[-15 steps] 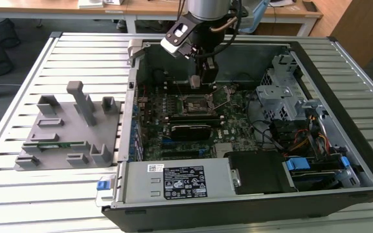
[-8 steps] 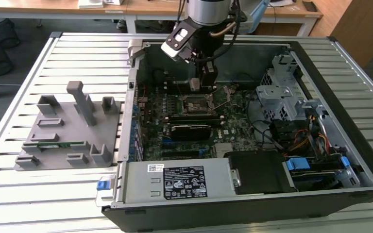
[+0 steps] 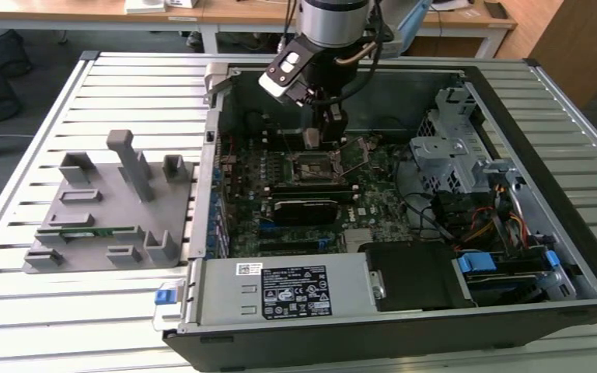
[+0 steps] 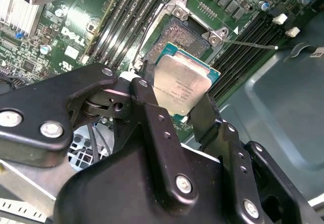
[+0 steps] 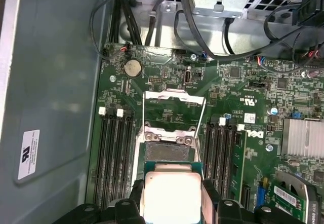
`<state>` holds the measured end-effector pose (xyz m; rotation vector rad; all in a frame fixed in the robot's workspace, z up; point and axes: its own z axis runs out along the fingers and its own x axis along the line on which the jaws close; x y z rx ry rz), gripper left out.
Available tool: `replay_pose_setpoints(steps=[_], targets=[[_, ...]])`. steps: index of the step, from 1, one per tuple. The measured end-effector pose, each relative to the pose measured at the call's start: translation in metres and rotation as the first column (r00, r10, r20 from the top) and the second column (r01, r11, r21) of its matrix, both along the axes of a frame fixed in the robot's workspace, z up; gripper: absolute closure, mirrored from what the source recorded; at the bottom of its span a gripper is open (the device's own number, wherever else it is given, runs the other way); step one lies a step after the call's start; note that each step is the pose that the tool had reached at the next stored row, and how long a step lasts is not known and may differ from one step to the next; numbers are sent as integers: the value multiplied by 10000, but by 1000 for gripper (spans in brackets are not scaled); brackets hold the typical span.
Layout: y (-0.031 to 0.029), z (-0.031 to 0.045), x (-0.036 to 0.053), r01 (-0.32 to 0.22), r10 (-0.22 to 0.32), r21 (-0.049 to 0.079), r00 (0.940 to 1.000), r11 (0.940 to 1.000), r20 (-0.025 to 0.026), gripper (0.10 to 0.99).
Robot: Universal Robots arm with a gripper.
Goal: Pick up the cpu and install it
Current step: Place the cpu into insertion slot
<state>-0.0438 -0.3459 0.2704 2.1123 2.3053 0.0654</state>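
Exterior view, entries from its left to its right.

1. Grey moulded fixture on the slatted metal table. A green memory stick lies in one of its low slots.
2. Open computer case, lying flat, with the motherboard exposed.
3. Arm standing over the case. Its gripper is low above the socket, toward the case's far wall.
4. Grey drive cage at the case's right end.

Both wrist views:

- The cpu sits silvery top up, pinched at two opposite edges by the black fingers. The jaws are closed only to the chip's width.
- The chip is off the fixture and over the motherboard. It overlaps one edge of the socket and is not seated in it.
- The socket's load plate is raised and its contact field is bare.
- Memory slots run along both flanks of the socket.
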Motion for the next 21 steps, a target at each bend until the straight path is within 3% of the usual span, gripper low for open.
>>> replay_pose_setpoints(steps=[21], targets=[[55,-260,23,117,-117,0,9999,9999,-64,553]])
